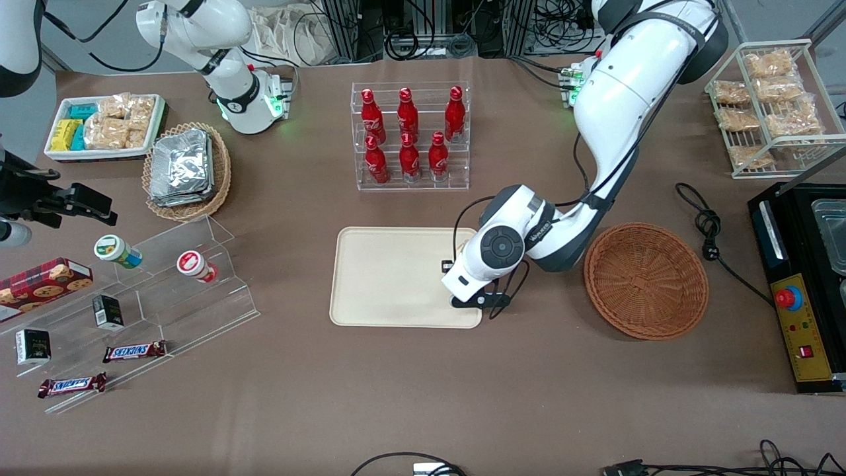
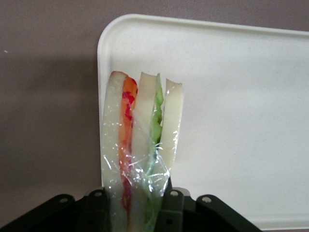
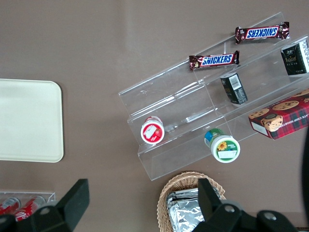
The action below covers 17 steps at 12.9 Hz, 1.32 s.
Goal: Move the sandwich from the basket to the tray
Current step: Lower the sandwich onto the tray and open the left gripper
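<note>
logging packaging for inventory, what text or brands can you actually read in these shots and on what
"SNICKERS" on one chocolate bar on the clear acrylic step shelf.
"SNICKERS" on a second bar on the same shelf.
Red bottles: white script, too small to read.
Dark cartons, cookie box, round tubs: print unreadable.
Sandwich, held by the gripper above the tray: no label shows.
Basket: none.

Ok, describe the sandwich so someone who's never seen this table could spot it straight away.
Find the big cream tray mid-table, beside the empty orange-brown basket. At the tray's edge nearest that basket, the claw is shut on the sandwich, over the tray. It's the only clear-wrapped white bread with orange and green filling; the other wrapped packs are silver foil or clear-wrapped light-brown snacks.
</note>
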Each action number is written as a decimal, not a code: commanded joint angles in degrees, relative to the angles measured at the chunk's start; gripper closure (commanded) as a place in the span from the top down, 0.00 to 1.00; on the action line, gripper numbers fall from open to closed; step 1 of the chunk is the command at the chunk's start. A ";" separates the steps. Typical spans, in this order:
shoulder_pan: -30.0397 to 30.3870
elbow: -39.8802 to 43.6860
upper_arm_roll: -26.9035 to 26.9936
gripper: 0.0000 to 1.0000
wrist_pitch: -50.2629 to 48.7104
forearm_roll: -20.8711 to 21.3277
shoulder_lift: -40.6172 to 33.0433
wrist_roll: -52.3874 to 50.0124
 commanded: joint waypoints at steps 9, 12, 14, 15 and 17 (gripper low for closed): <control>-0.68 3.01 0.21 1.00 2.56 -1.05 2.49 -0.78; -0.07 5.98 0.12 1.00 0.72 -1.13 1.44 -1.31; 0.11 8.01 0.30 1.00 -3.48 -1.22 -0.58 -1.40; 1.15 8.54 0.30 1.00 -6.03 -1.14 -2.07 -1.14; 4.92 8.55 0.12 1.00 -12.09 -1.05 -7.07 0.52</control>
